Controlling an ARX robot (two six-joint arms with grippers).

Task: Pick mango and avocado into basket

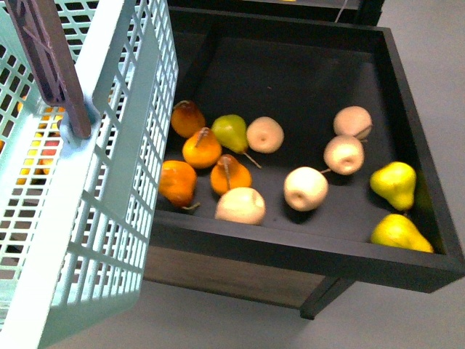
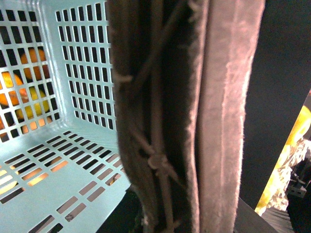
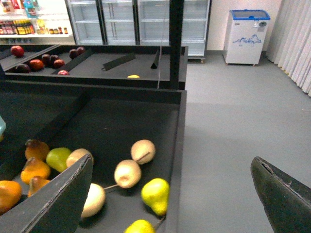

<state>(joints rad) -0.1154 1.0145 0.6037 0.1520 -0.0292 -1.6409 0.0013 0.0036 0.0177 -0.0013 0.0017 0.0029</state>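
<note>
At the left of the front view, the light teal basket [image 1: 123, 145] is hanging tilted in the air, close to the camera, with its brown handle [image 1: 54, 65] crossing the upper corner. Beside it a black display bin [image 1: 290, 251] is standing on a grey floor [image 1: 429, 29], and a brown wooden panel [image 1: 232, 276] is showing under its front rim. Orange pears [image 1: 201, 149], one yellow-green pear [image 1: 231, 132], pale beige fruits [image 1: 305, 187] and two yellow pears [image 1: 394, 183] are lying on the dark bottom of the bin.

Through the left wrist view, the handle is filling the middle, very near and blurred, with greyish-brown cord [image 2: 156, 160] knotted on it. The slotted walls and floor of the basket are showing behind it, and orange and yellow fruits [image 2: 29, 92] are shining through the slots from outside. I cannot tell how the left gripper is closing, because its fingers are not showing clearly.

From the right wrist view, the right gripper [image 3: 172, 160] is hovering over the bin with its dark fingers [image 3: 58, 199] spread wide and grasping nothing. A second bin [image 3: 97, 80] behind is holding dark red apples [image 3: 36, 63] and one small yellow fruit [image 3: 133, 76], too small to name. Glass-door refrigerators [image 3: 121, 19], a shelf of bottles [image 3: 29, 24], a white chest freezer [image 3: 248, 36] with a blue lid and a pale curtain [image 3: 296, 43] are standing around the room. A blue drawing is showing on the freezer, but no writing is readable.
</note>
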